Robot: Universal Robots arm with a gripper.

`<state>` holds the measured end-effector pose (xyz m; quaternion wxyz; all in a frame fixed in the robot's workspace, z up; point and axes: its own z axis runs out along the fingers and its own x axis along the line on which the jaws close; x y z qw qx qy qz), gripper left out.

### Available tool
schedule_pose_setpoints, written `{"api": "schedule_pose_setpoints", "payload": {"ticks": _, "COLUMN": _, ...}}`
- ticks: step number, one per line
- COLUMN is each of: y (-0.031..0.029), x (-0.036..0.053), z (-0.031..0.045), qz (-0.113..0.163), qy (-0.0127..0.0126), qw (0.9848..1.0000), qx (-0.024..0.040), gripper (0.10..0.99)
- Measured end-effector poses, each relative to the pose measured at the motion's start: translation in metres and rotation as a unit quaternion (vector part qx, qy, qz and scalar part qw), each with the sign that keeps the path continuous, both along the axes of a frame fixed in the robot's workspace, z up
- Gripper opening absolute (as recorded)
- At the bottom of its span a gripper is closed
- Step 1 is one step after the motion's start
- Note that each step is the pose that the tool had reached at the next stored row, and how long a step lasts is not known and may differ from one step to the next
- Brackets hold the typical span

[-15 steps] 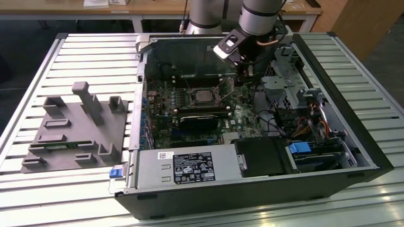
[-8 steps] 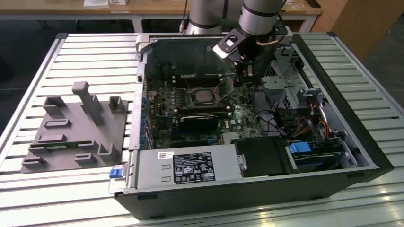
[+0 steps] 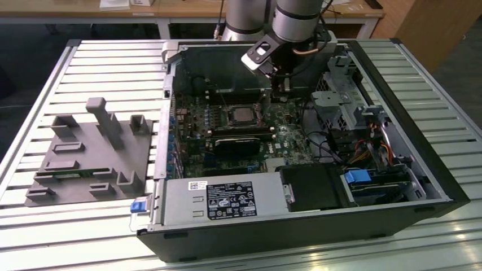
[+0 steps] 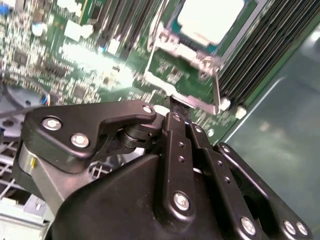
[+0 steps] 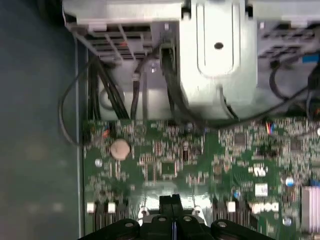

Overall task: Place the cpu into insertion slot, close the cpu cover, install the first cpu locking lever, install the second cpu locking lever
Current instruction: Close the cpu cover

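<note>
End effector (image 5: 172,201) is pinched shut, fingers together, hovering just to the exterior view's right of the insertion slot (image 3: 226,119). The cpu (image 4: 210,17) is already sitting in it.

Above the slot (image 3: 242,114) the way is open. On the exterior view's right, the drive cage (image 3: 354,107) and cables (image 3: 329,144) crowd close — on the near side stand a dark block (image 3: 237,145) and the power supply (image 3: 218,200).

Exterior view high; wrist views near motherboard (image 5: 165,155).
</note>
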<state>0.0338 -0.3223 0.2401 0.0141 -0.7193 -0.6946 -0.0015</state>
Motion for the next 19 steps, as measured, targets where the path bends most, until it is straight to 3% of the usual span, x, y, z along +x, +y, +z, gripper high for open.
{"api": "schedule_pose_setpoints", "payload": {"ticks": 8, "y": 0.0, "x": -0.028, "z": -0.0001, "qz": 0.0, "qy": -0.0037, "qw": 1.0, "qx": 0.0001, "gripper": 0.106}}
{"api": "schedule_pose_setpoints", "payload": {"ticks": 19, "y": 0.0, "x": -0.0432, "z": -0.0011, "qz": 0.0, "qy": -0.0038, "qw": 1.0, "qx": 0.0001, "gripper": 0.106}}
